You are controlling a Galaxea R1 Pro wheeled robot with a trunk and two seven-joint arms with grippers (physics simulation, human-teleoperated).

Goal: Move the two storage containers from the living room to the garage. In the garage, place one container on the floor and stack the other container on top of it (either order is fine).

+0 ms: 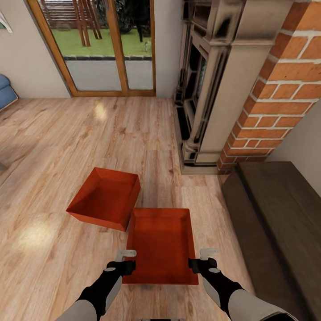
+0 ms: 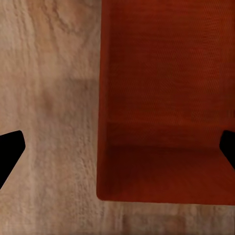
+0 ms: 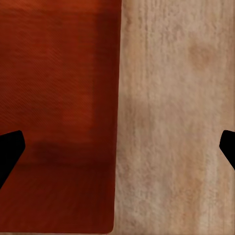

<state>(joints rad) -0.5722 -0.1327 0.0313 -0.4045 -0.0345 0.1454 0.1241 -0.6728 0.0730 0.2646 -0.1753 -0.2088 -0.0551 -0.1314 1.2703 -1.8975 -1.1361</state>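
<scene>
On the wood-plank floor (image 1: pixel 67 147) by the brick fireplace (image 1: pixel 285 84), head view: near storage container (image 1: pixel 162 243) between left gripper (image 1: pixel 126 255) and right gripper (image 1: pixel 207 253), both spread; second container (image 1: pixel 104 198) just beyond, both empty. Left wrist view: the near container's wall (image 2: pixel 105 98) between the open fingers. Right wrist view: same; pickup stage, next likely closing on both walls.

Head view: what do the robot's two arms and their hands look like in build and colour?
Both arms match: light grey lower segments near the frame edge, then glossy black wrist sections. The left hand and right hand end in black fingers on black bodies, with a pale grey, flat bracket by each. In the wrist views the fingertips appear as plain black wedges. No cables or markings are visible.
</scene>
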